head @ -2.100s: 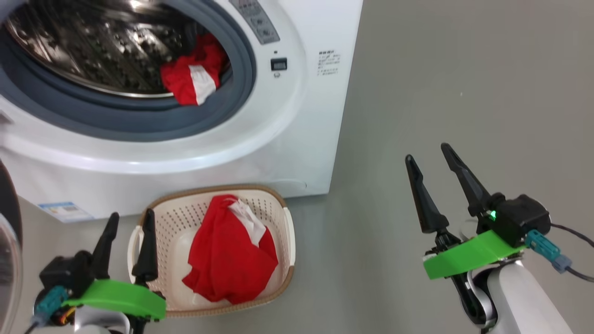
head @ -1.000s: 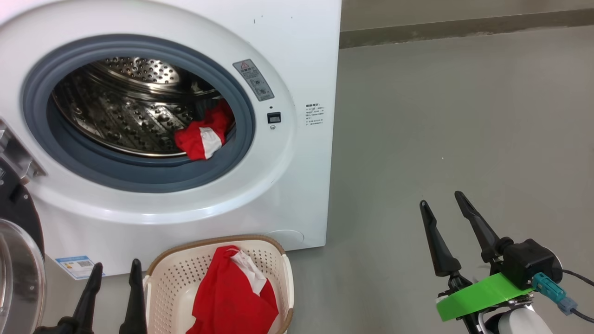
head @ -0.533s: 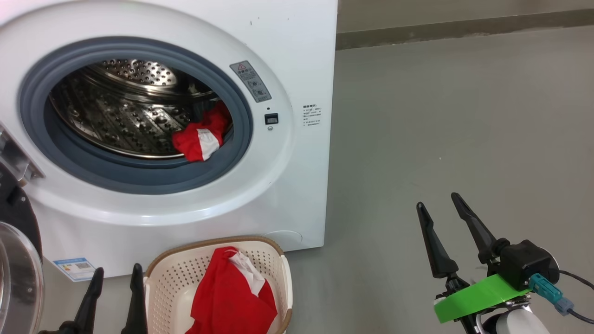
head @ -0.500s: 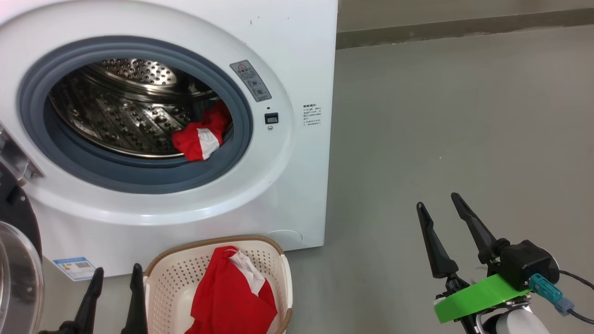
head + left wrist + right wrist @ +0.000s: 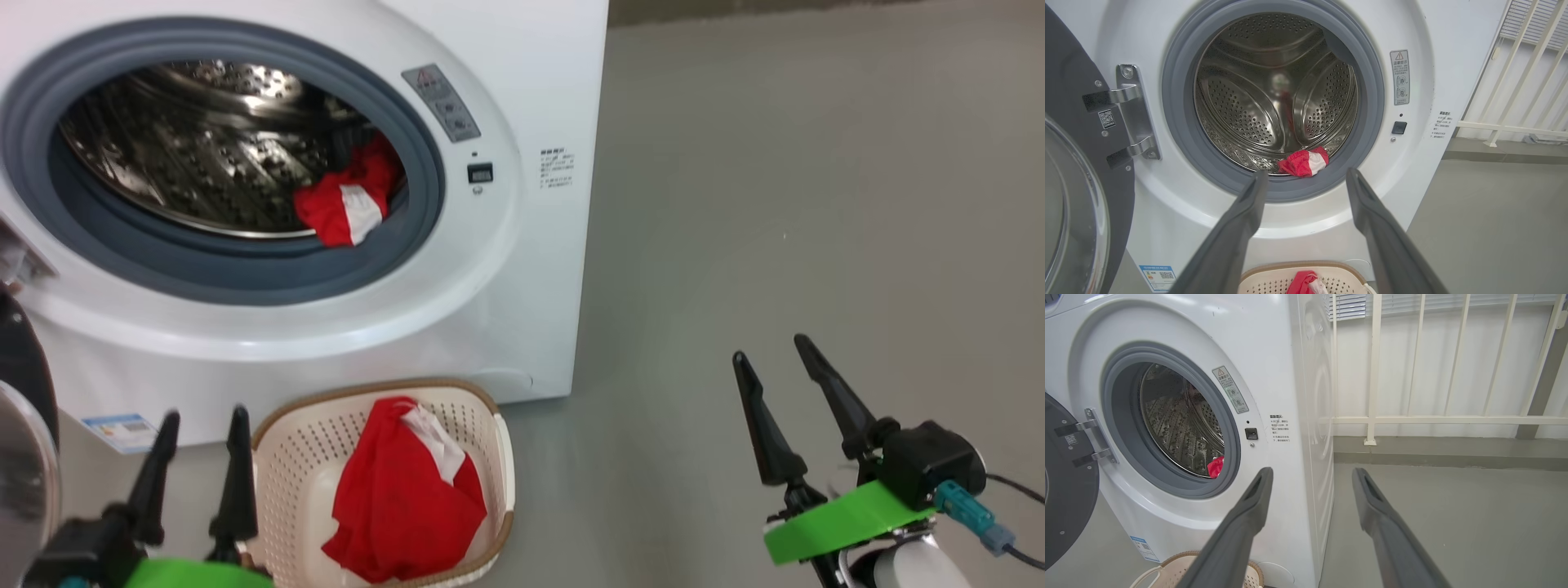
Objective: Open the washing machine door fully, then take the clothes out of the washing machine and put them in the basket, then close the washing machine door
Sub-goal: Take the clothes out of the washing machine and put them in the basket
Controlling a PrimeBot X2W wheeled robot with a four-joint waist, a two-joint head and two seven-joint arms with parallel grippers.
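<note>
The white washing machine [image 5: 531, 269] stands open, its door [image 5: 18, 371] swung out to the far left. One piece of red and white clothes [image 5: 341, 208] lies at the lower right of the drum mouth, against the grey ring. A second red piece [image 5: 400, 490] fills the cream basket [image 5: 294, 441] on the floor below. Just left of the basket, my left gripper [image 5: 204, 416] is open and empty. Off to the right, over bare floor, my right gripper [image 5: 771, 351] is open and empty too. Along the left wrist's fingers [image 5: 1249, 212] I see the drum garment [image 5: 1303, 162].
Grey floor [image 5: 775, 204] spreads to the right of the machine. A white railing [image 5: 1372, 375] and a low kerb run along the wall behind it. The door's metal hinge [image 5: 1126, 118] sticks out at the drum's left. A blue label [image 5: 114, 429] marks the machine's lower left corner.
The head camera has tilted down, so machine and basket sit higher in the view. More of the left gripper shows now. Both grippers stay open; clothes and basket have not moved.
</note>
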